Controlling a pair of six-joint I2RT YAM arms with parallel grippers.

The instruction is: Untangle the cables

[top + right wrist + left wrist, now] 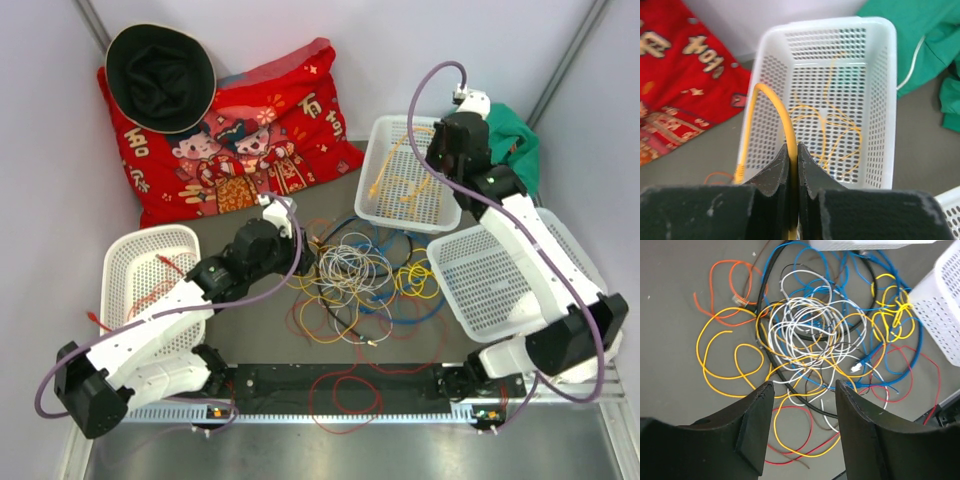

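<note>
The cables (pixel 355 275) lie in a tangled heap of white, yellow, blue, red, orange and black wires on the grey mat; the left wrist view shows the same heap (pixel 810 335). My left gripper (pixel 300 255) hovers at the heap's left edge, open and empty (pixel 804 390), with red and yellow loops below it. My right gripper (pixel 437 160) is over the far white basket (pixel 385 130), shut (pixel 793 150) on a thick yellow cable (pixel 775 105) that arches up and hangs down the basket's left side. A thin yellow cable (pixel 837 125) lies inside that basket (pixel 882 100).
A white basket (pixel 140 270) with a red wire stands at the left, and another (pixel 490 280) at the right under the right arm. A red cushion (pixel 240 130) with a black hat (pixel 160 75) lies at the back, with green cloth (pixel 515 145) at the back right. A red cable (pixel 345 390) crosses the front rail.
</note>
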